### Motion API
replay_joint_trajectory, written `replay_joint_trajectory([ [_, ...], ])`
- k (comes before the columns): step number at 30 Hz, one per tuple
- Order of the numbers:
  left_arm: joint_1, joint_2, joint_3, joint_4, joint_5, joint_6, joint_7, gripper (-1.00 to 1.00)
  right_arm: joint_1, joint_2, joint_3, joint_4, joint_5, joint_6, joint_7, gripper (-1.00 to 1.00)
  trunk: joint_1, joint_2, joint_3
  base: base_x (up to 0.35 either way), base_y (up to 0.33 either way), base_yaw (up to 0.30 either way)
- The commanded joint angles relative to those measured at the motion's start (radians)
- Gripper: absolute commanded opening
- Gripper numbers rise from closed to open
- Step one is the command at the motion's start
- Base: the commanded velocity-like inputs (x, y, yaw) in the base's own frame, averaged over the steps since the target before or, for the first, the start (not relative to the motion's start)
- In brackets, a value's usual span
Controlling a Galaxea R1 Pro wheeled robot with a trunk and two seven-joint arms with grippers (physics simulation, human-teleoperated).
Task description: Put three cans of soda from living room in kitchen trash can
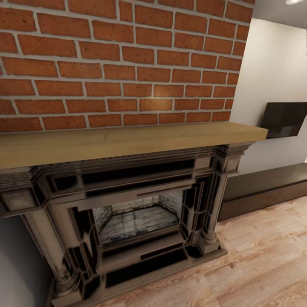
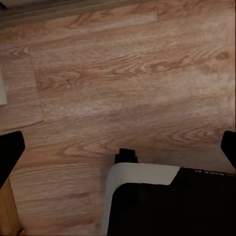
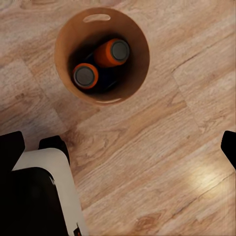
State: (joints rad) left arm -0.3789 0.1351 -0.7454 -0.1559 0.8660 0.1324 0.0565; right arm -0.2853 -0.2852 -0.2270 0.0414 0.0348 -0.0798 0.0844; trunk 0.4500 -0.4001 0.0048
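Light wood floor (image 3: 162, 147) carries the bin (image 3: 66, 69); the fireplace (image 1: 128, 221) apparently too.

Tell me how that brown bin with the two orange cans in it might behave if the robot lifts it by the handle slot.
The tash can looks rigid, so it should probably keep its shape. Gripped at the one slot handle, it would likely tilt. The two orange cans lie loose inside and may slide.
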Motion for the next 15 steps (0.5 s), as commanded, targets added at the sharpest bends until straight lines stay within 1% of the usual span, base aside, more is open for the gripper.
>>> replay_joint_trajectory([
  [1, 0.003, 0.012, 0.000, 0.000, 0.001, 0.000, -0.037, 1.00, 0.000, 0.000, 0.000, 0.000, 0.000, 0.000, 0.000, 1.00, 0.000, 0.000, 0.001, 0.000, 0.000, 0.000],
  [2, 0.007, 0.034, 0.000, 0.000, 0.001, -0.006, -0.091, 1.00, 0.001, 0.000, 0.000, 0.000, 0.000, 0.000, 0.000, 1.00, 0.000, 0.000, 0.003, 0.000, 0.000, 0.000],
  [5, 0.014, 0.056, 0.000, 0.001, 0.002, -0.028, -0.138, 1.00, 0.001, 0.000, 0.000, 0.000, 0.000, 0.000, 0.000, 1.00, 0.000, 0.000, 0.006, 0.000, 0.000, 0.000],
  [9, 0.025, 0.069, 0.000, 0.001, 0.002, -0.052, -0.168, 1.00, 0.001, -0.001, 0.000, 0.000, 0.000, 0.000, 0.000, 1.00, 0.000, 0.000, 0.011, 0.000, 0.000, 0.000],
  [15, 0.045, 0.076, 0.000, 0.001, 0.002, -0.077, -0.183, 1.00, 0.001, -0.001, 0.000, 0.000, 0.001, 0.000, 0.000, 1.00, 0.000, 0.000, 0.017, 0.000, 0.000, 0.000],
])
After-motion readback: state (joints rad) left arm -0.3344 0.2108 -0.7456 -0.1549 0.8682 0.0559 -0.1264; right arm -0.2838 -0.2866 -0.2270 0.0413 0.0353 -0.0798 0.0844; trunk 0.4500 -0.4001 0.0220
